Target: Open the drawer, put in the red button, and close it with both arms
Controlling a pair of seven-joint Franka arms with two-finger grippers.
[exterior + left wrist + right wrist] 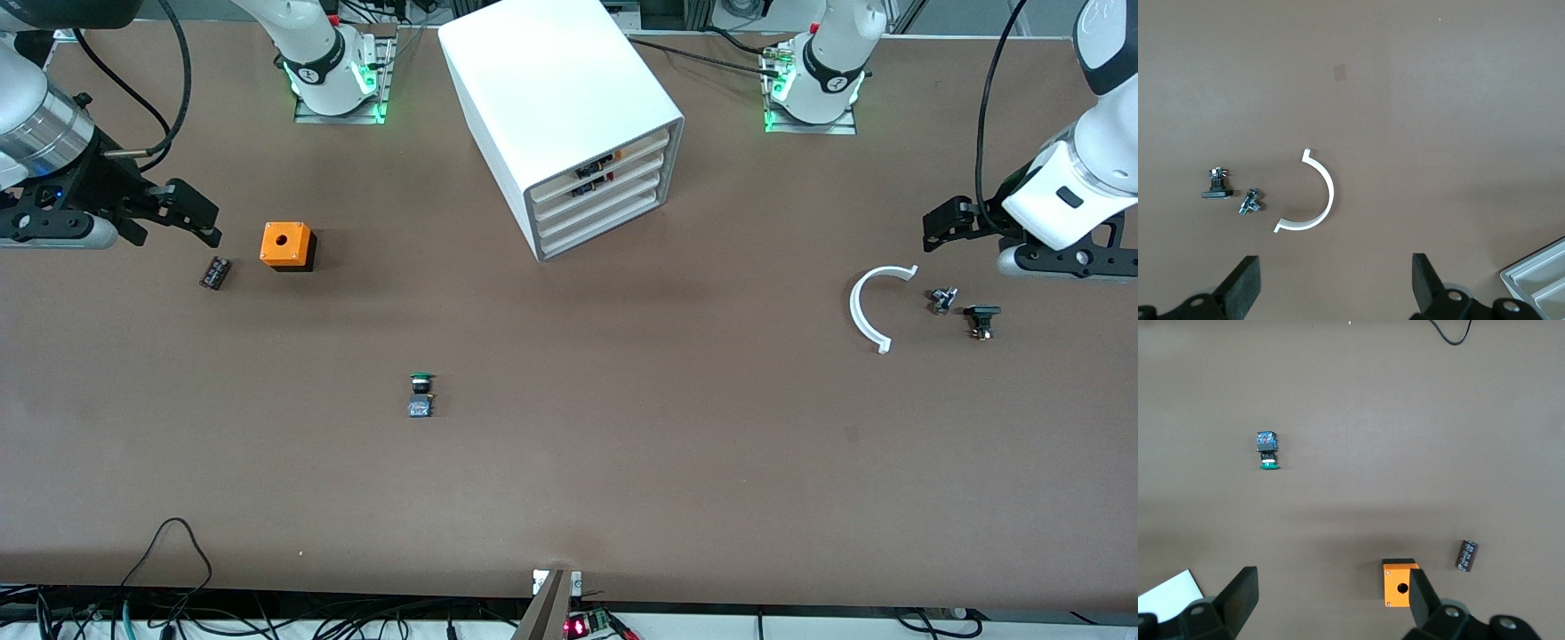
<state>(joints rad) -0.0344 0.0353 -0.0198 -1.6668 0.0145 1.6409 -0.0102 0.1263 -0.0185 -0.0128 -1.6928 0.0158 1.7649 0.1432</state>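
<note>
Brown table (569,480) with a white cabinet (551,98) near the robots' bases, set at an angle; its drawers (600,200) all sit flush, none pulled out.

No red button shows anywhere on the table. Small dark parts with red-orange specks (594,169) show through the upper drawer fronts, but I cannot tell whether one is the button.

Left gripper (947,222) hovers over the left arm's end of the table, fingers spread, holding nothing; right gripper (200,218) hovers over the right arm's end, fingers likewise apart and holding nothing. Both arms wait.

Stage is unsettled: shut drawers and free grippers fit a job yet to open the drawer, or one with the button stowed and the drawer pushed home.

Judgement on handling: the cabinet is skewed, so any pull or push should run along the drawer's own line, not the table edge. The cabinet looks light, so one arm bracing it while the other works the front would stop it sliding.

Also on the table:
- green button (422,391), alone mid-table
- orange box (286,244) with a black cylinder (214,272) beside it, under the right gripper
- white curved strip (869,307), small metal part (942,300) and black part (981,320), near the left gripper
</note>
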